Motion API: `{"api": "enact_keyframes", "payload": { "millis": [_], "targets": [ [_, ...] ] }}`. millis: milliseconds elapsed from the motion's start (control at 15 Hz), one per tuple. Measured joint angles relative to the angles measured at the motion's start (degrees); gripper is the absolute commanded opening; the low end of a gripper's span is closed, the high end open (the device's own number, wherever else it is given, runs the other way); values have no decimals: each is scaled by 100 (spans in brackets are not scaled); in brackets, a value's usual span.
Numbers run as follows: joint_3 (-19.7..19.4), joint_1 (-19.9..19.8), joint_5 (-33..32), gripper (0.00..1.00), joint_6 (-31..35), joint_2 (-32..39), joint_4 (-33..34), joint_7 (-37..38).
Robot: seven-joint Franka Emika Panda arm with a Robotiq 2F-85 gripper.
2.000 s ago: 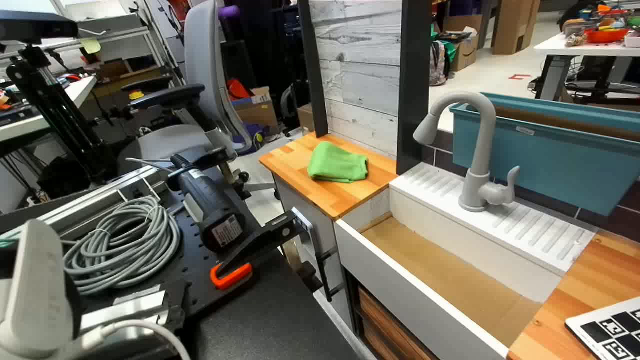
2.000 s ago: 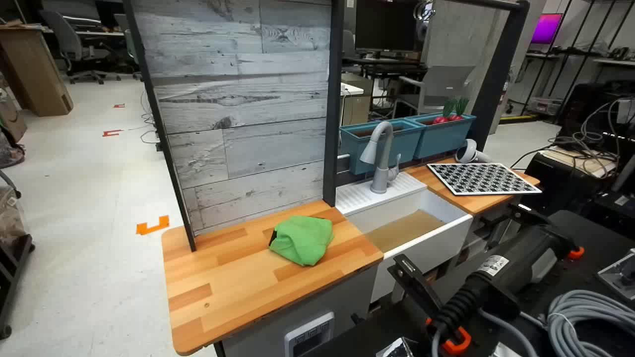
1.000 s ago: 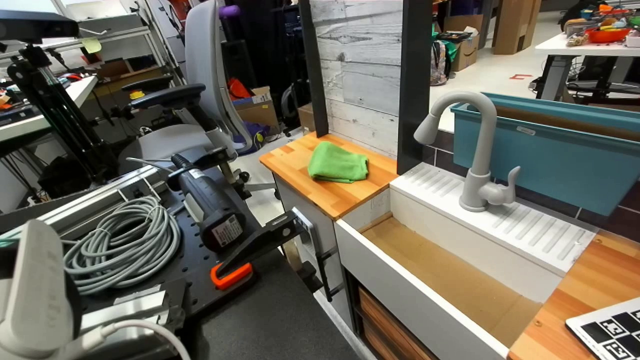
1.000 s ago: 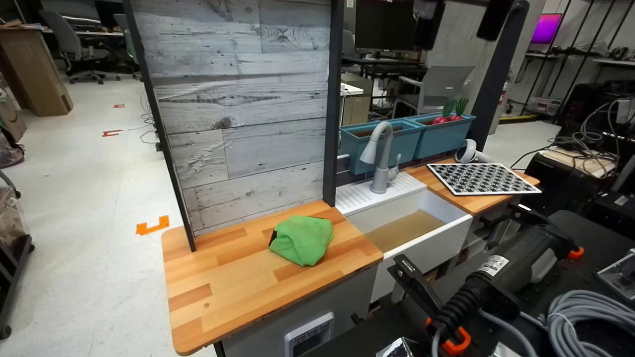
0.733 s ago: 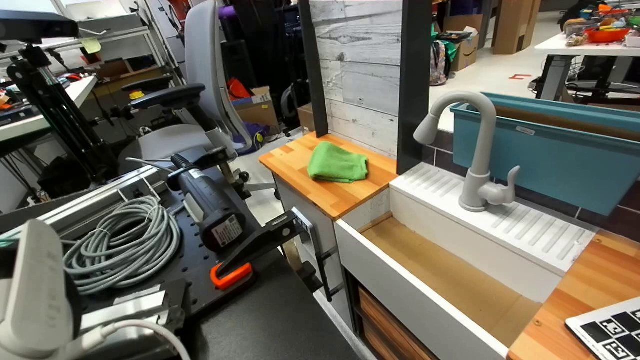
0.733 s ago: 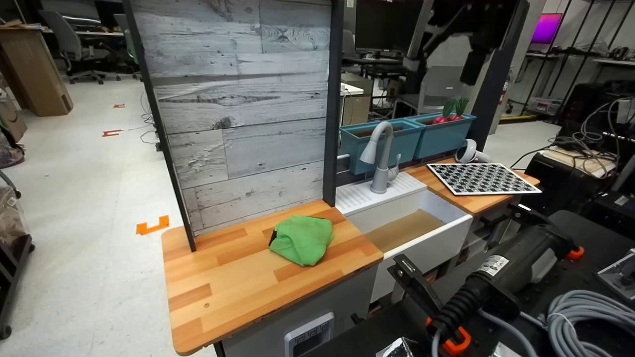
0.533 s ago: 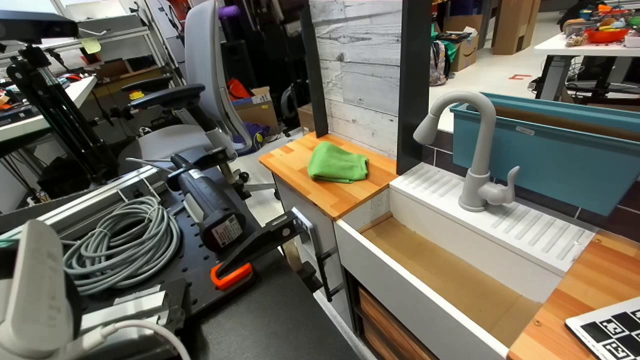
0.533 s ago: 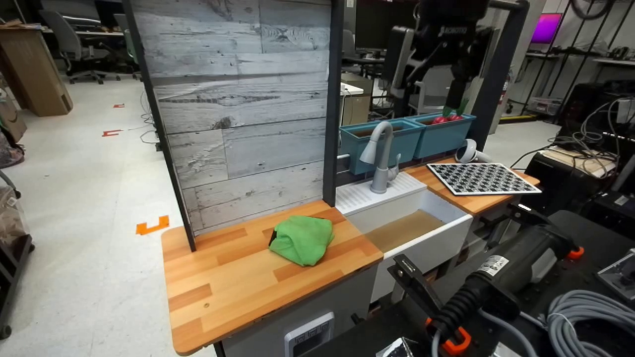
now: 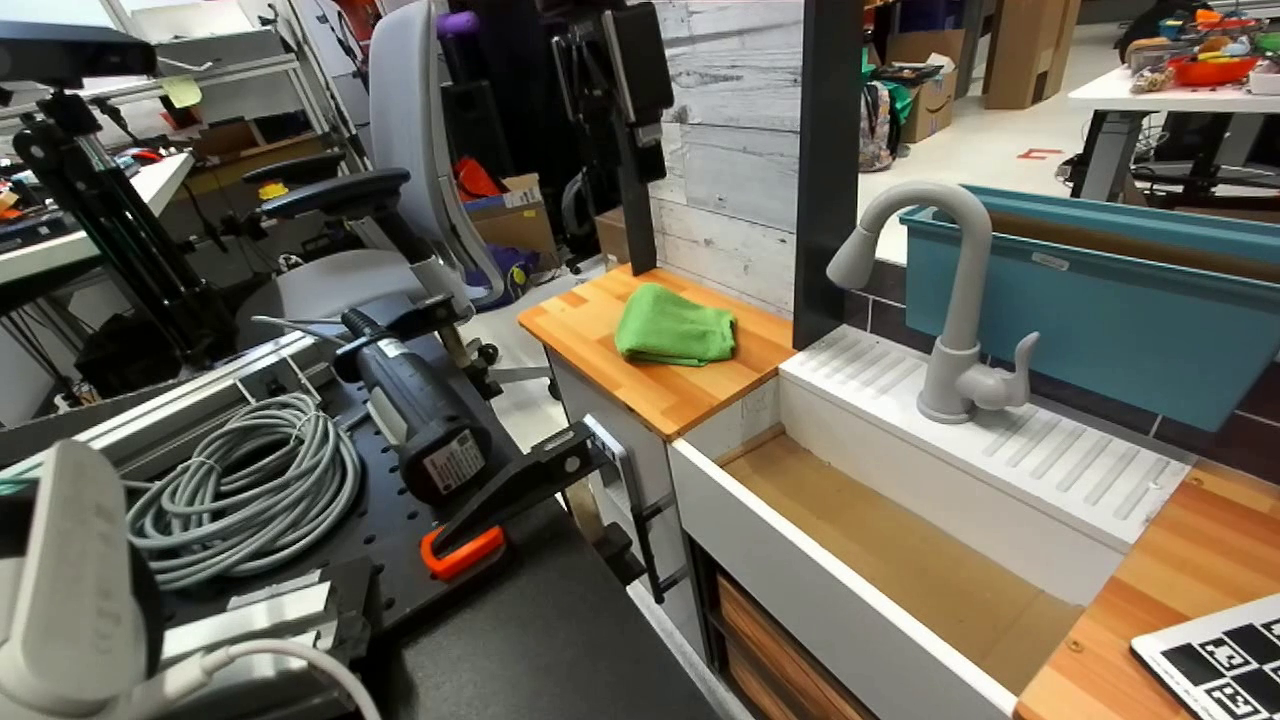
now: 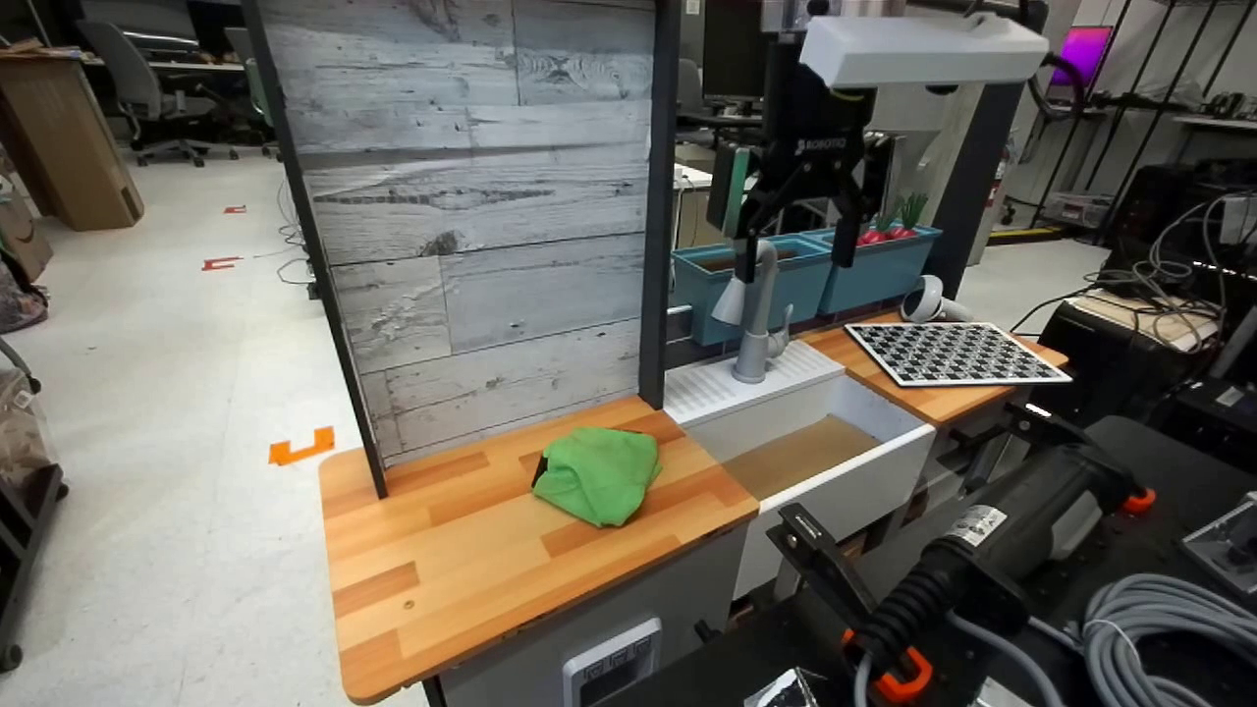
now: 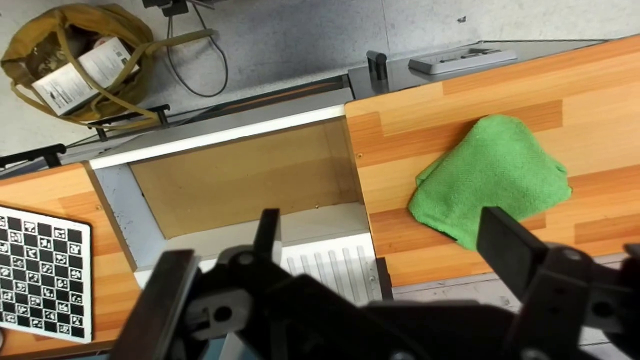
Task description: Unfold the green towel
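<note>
Ok so vs half a sec ago, the black two-finger Robotiq claw (image 10: 797, 255) has moved down and leftward in the pic in an exterior view, and the white bar-shaped housing (image 10: 913, 51) above it is in frame now. The folded green cloth towel (image 11: 492, 175) hasn't budged, btw.

Claw's spread wide on my end, holding nothing, w/ the black blocky fingertips (image 11: 507, 250) far apart. On the wrist cam the gap b/w them lines up w/ the white ribbed drainboard (image 11: 345, 270) and the edge of the orange-brown wood-strip countertop (image 11: 600, 130), so the towel's off to one side of center. The tip on that side overlaps the towel's edge in the pic, but I've got the claw well up above it in both exterior views, so they're def apart.

Towel itself is lying on the wood near the white rectangular sink (image 11: 250, 175) w/ the tan bottom, folded over in layers, a bit of black peeking out at one edge. In an exterior view one tip lines up w/ the grey gooseneck faucet (image 10: 754, 344); can't tell depth there tbh.
</note>
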Motion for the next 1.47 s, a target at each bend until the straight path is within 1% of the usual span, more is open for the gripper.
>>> {"api": "enact_keyframes", "payload": {
  "millis": [267,533,733,1200,1467],
  "targets": [
    [-4,2,0,100,0,-76,-44,-1],
    [-202,241,-3,100,-1,107,142,36],
    [-380,510,-51,100,-3,661,658,218],
    [-841,1222,-56,100,-1,2259,1929,236],
    [-997,1378,-42,100,-1,3001,2564,241]
  ]
}}
